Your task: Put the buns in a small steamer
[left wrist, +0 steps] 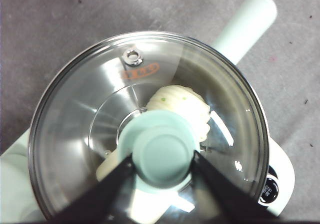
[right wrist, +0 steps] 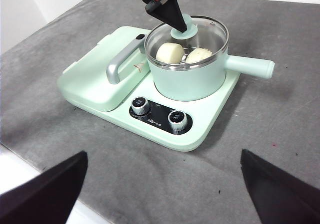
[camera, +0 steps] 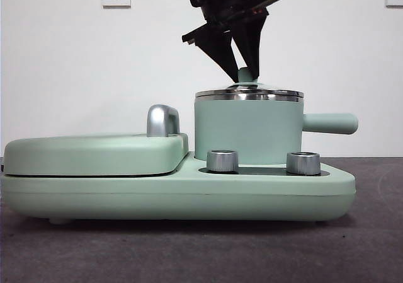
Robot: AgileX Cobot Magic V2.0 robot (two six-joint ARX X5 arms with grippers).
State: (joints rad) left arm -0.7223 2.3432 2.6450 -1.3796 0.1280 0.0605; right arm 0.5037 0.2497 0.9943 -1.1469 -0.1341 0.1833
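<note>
The left pincer (left wrist: 164,170) pinches the green knob (left wrist: 163,154) of the glass lid (left wrist: 90,114), which sits on the small steamer (camera: 249,132). Both buns (right wrist: 170,53) lie inside the steamer, under the lid. The right pincer (right wrist: 160,184) hangs spread, well away from the steamer.

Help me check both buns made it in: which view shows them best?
The right wrist view: the smooth bun and ribbed bun both show through the lid. The left wrist view shows mainly the ribbed one; the front view shows neither.

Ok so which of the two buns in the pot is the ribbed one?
The ribbed bun is the one on the side of the pot's straight handle; the smooth bun sits nearer the grill cover.
</note>
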